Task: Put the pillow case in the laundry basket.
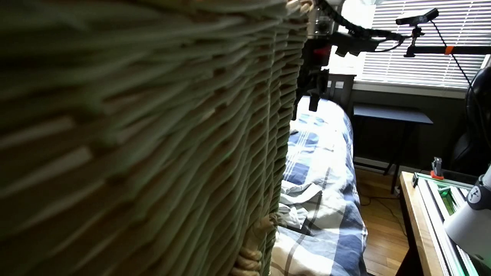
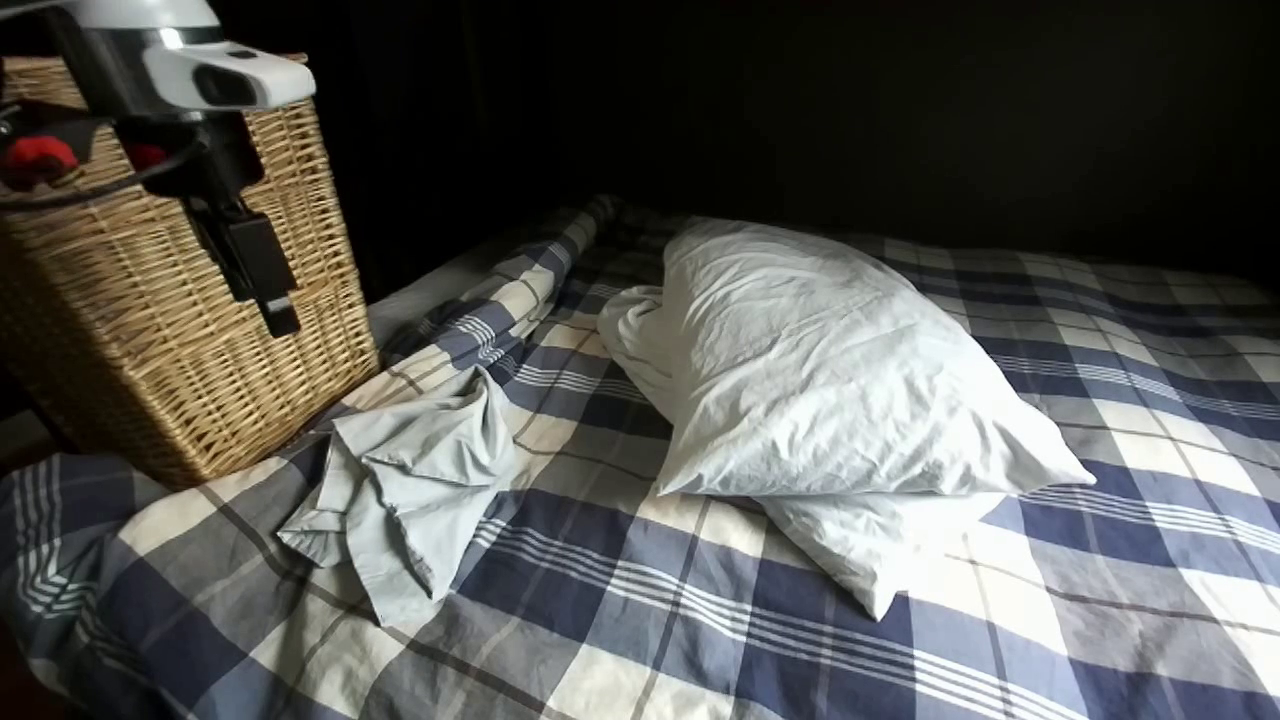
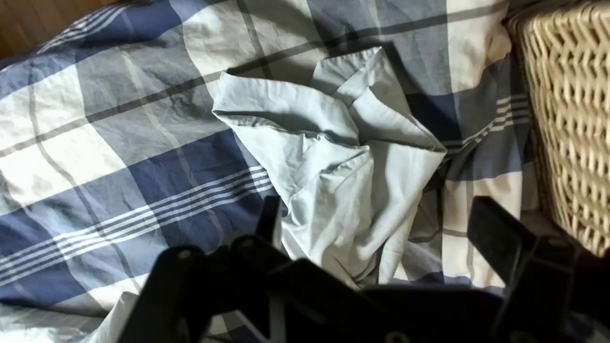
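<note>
A closing grip could pinch the bed cover (image 2: 620, 640) together with the pillow case (image 3: 324, 166) if the gripper (image 3: 379, 221) presses too deep; a bite on just 1 loose fold might slip. Swinging sideways too low risks bumping the laundry basket (image 2: 170, 310). The pillow case lies crumpled on the cover near it. The arm (image 2: 120, 70) holds the gripper clear above, pointing down, 2 fingers (image 3: 500, 238) wide apart, grasping nothing.

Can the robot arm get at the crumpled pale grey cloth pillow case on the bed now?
Probably yes. The open black two-fingered gripper appears to hang above the pillow case, with nothing visible lying on it. The tan wicker basket stands to one side, leaving the way down seemingly free.
</note>
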Controlling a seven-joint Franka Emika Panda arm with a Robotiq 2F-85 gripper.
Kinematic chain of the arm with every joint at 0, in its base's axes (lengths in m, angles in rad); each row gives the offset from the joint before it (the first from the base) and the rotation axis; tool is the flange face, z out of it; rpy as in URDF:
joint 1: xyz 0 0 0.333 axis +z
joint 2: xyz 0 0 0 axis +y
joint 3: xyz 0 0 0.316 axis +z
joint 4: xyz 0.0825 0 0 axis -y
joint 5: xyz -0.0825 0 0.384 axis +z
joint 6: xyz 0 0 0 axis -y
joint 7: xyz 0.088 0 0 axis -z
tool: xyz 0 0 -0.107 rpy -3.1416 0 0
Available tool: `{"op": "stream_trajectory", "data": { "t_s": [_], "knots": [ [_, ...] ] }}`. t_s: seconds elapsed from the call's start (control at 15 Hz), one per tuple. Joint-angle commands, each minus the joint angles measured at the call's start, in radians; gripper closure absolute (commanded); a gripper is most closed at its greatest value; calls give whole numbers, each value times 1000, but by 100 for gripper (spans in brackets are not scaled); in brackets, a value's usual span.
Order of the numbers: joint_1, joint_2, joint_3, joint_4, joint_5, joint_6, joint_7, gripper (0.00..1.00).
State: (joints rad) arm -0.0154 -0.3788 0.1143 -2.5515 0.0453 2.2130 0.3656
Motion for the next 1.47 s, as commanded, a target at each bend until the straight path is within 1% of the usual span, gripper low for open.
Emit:
{"op": "stream_trajectory", "data": {
  "t_s": [0.0,0.2,0.33,0.47,0.53,0.6,0.67,0.87,1.4],
  "knots": [
    [-13,171,18,30,6,141,120,0],
    [-12,308,22,67,-31,236,221,0],
    [1,389,13,101,-49,282,290,0],
    [18,460,0,143,-106,288,365,0],
    [31,488,-9,162,-158,294,394,0],
    [44,510,-18,183,-173,277,393,0],
    [43,443,-27,130,-115,277,336,0],
    [61,498,-38,171,-138,277,354,0],
    [63,502,-41,177,-139,277,354,0]
  ]
}}
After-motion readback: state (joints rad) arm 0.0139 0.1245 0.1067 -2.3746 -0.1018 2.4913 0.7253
